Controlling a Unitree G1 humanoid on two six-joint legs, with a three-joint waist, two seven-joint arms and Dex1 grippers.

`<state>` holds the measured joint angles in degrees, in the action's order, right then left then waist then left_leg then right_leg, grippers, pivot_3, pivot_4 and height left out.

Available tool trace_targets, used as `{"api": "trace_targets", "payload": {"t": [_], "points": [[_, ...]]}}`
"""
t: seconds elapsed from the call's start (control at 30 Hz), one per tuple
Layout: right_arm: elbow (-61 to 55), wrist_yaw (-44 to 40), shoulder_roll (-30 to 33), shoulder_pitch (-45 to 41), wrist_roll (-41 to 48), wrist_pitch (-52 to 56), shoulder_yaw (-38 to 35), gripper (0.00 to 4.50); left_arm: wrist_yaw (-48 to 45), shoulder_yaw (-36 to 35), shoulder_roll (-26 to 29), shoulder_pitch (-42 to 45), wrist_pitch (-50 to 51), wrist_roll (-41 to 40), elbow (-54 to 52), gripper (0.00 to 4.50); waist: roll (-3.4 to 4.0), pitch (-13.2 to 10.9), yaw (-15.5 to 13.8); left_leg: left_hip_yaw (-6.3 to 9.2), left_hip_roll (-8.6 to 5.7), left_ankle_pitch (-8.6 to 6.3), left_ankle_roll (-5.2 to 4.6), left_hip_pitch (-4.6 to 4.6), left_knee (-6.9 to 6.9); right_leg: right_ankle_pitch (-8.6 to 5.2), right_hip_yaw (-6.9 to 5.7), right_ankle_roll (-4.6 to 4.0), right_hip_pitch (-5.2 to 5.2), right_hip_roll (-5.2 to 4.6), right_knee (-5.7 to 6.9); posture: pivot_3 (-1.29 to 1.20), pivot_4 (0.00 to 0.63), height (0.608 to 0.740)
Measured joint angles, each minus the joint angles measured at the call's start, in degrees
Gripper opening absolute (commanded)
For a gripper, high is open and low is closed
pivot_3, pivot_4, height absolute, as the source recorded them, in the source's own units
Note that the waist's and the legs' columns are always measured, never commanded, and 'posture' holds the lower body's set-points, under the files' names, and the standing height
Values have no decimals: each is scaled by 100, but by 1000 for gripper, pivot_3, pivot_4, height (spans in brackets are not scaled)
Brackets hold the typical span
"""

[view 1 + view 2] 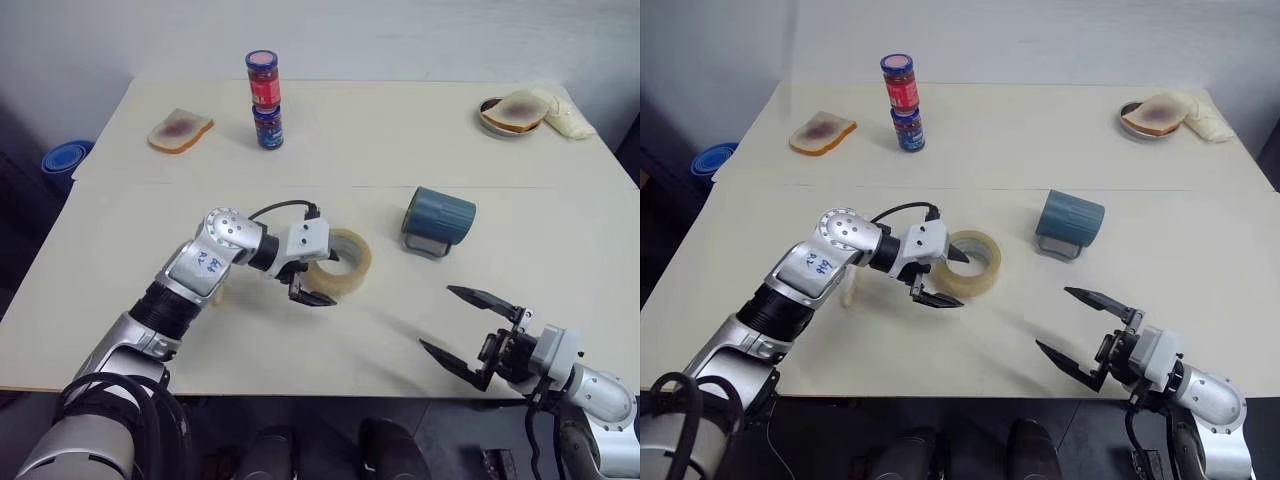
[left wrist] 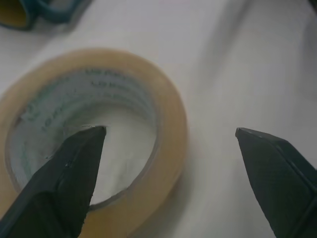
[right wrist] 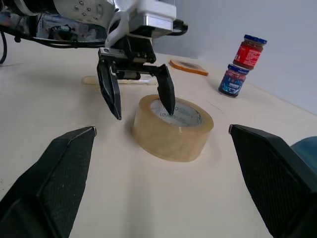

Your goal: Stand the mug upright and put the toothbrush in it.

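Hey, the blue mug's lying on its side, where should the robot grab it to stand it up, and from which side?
Probably best across the mug body's round wall, coming from above. It lies on its side, handle against the table on the near side, so the upper wall is bare. The open right gripper sits nearest, just in front of it; the left gripper is open over the tape roll.

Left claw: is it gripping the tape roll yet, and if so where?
Nothing is held. The left claw stands open over the tape roll, one finger in its hole, the other outside the wall. The right claw is open too.
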<state>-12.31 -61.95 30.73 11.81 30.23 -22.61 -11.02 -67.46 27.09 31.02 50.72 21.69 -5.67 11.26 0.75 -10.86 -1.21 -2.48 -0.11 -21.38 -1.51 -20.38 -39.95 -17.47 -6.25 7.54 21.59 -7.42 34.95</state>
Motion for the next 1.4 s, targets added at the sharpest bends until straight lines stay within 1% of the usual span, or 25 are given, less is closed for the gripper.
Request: {"api": "trace_targets", "payload": {"t": [0.1, 0.13, 0.17, 0.27, 0.3, 0.33, 0.43, 0.5, 0.53, 0.57, 0.63, 0.73, 0.87, 0.93, 1.0, 1.07, 1.2, 1.27, 1.33, 1.4], "points": [[-64, 99, -44, -12, -39, -16, 0, 4500, -118, 100, -109, 145, 31, 189, 130, 2666, 0, 0, -20, 1, -1, 0, -1, 0, -4, 0, 3, 1, -2, -5, 1, 0, 150, 740], [-69, 121, -48, -16, -65, -30, 0, 4500, -122, 106, -153, 147, 17, 237, 180, 2408, 0, 0, -20, 3, 0, 0, -1, 0, -4, 0, 3, 1, -2, -6, 2, 0, 150, 740], [-69, 137, -54, -17, -84, -49, 1, 4500, -122, 106, -191, 147, -8, 279, 236, 2026, 0, 0, -21, 3, 1, 0, -1, 0, -4, 0, 3, 1, -2, -6, 2, 0, 150, 740], [-47, 140, -77, -72, -129, -110, 16, 4500, -139, 23, -231, 45, -104, 287, 236, 1148, -1, 0, -19, 4, 4, 0, -1, 0, -4, 0, 3, 1, -2, -8, 3, 0, 150, 740], [13, 133, -80, -163, -134, -119, 34, 4500, -155, -148, -194, -117, -188, 215, 165, 901, -1, -1, 0, 5, 16, 0, -1, 0, -5, 0, 4, 1, -2, -9, 3, 0, 150, 740], [91, 123, -80, -218, -133, -121, 50, 4500, -167, -278, -142, -248, -290, 141, 80, 845, -1, -1, 15, 5, 21, 1, -1, 1, -4, 0, 4, 0, -1, -7, 5, 0, 150, 740], [316, 42, -84, -445, -128, -119, 160, 4500, 24, -846, -100, -674, -731, -87, -11, 812, 1, -3, 12, 9, 27, 1, -1, 0, -8, 0, 1, 0, -1, -8, 6, 0, 150, 740], [440, -44, -100, -618, -114, -113, 226, 4500, 412, -1475, -110, -978, -909, -319, -183, 812, -3, -6, 3, 15, 26, 1, -1, -3, -12, 0, -1, 0, -1, -11, 7, 0, 150, 740], [526, -112, -116, -772, -88, -105, 292, 4500, 728, -1944, -53, -1158, -936, -441, -378, 812, -5, -7, 8, 18, 26, 1, -1, -4, -12, 0, -2, 0, 0, -13, 7, 0, 150, 740], [565, -145, -126, -838, -58, -102, 331, 4500, 902, -2211, 23, -1230, -917, -510, -487, 812, -8, -9, 14, 18, 27, 1, -1, -4, -12, 0, -2, 0, -1, -14, 6, 0, 150, 740], [631, -302, -137, -982, 30, -51, 454, 4500, 1369, -2987, 507, -1603, -747, -557, -958, 812, -8, -9, 73, 22, 29, 0, -1, -1, 0, 0, -5, 0, 0, -12, 5, 0, 150, 740], [765, -537, -141, -1122, 190, 56, 537, 4500, 1947, -4091, 1117, -2388, 61, -572, -1512, 812, -5, -9, 127, 27, 24, 0, 0, 1, 6, 0, -8, 0, -1, -17, 4, 0, 150, 740], [775, -900, -352, -1602, 551, 343, 836, 4500, 2615, -5242, 1489, -3921, 1619, -505, -1983, 812, -8, -10, 171, 28, 28, -1, 0, 2, 4, 0, -3, 0, -1, -18, 6, 0, 150, 740], [719, -1081, -405, -1733, 628, 499, 1052, 4500, 2800, -5562, 1512, -4428, 2190, -483, -2008, 812, -14, -13, 114, 42, 30, -2, 2, -2, 0, -1, -4, -1, -3, -20, 7, 0, 150, 740], [533, -1090, -655, -1915, 650, 584, 1276, 4500, 2887, -5754, 1544, -4589, 2587, -541, -2193, 812, -22, -11, 14, 55, 25, -3, 4, -5, -10, -1, 6, -3, -10, -29, 7, 0, 150, 740], [424, -1059, -842, -2089, 638, 629, 1395, 4500, 2993, -5809, 1544, -4693, 2670, -564, -2240, 812, -22, -11, -26, 58, 8, -3, 3, -4, -9, -1, 16, -4, -10, -47, 11, 0, 150, 740], [563, -1077, -820, -2158, 485, 600, 1389, 4500, 3187, -5811, 1487, -4689, 2736, -612, -2214, 1939, -21, -9, -3, 60, -2, -3, 3, -4, 3, -1, 13, -4, -5, -54, 12, 0, 150, 740], [784, -1086, -681, -2105, 403, 539, 1225, 4500, 3196, -5815, 1476, -4660, 2671, -734, -2204, 2549, -21, -10, 7, 54, -1, -3, 3, -4, 7, -1, 8, -4, -1, -50, 11, 0, 150, 740], [898, -1073, -531, -2012, 363, 498, 996, 4500, 3083, -5937, 1475, -4588, 2458, -934, -2205, 3052, -21, -10, 5, 53, 1, -3, 3, -5, 7, -1, 3, -4, -1, -48, 9, 0, 150, 740], [1053, -1105, -316, -1896, 356, 436, 744, 4500, 2811, -6228, 1502, -4442, 2217, -1261, -2265, 3052, -23, -9, 4, 50, 2, -3, 3, -5, 5, -1, -5, -4, -3, -47, 7, 0, 150, 740]]}}
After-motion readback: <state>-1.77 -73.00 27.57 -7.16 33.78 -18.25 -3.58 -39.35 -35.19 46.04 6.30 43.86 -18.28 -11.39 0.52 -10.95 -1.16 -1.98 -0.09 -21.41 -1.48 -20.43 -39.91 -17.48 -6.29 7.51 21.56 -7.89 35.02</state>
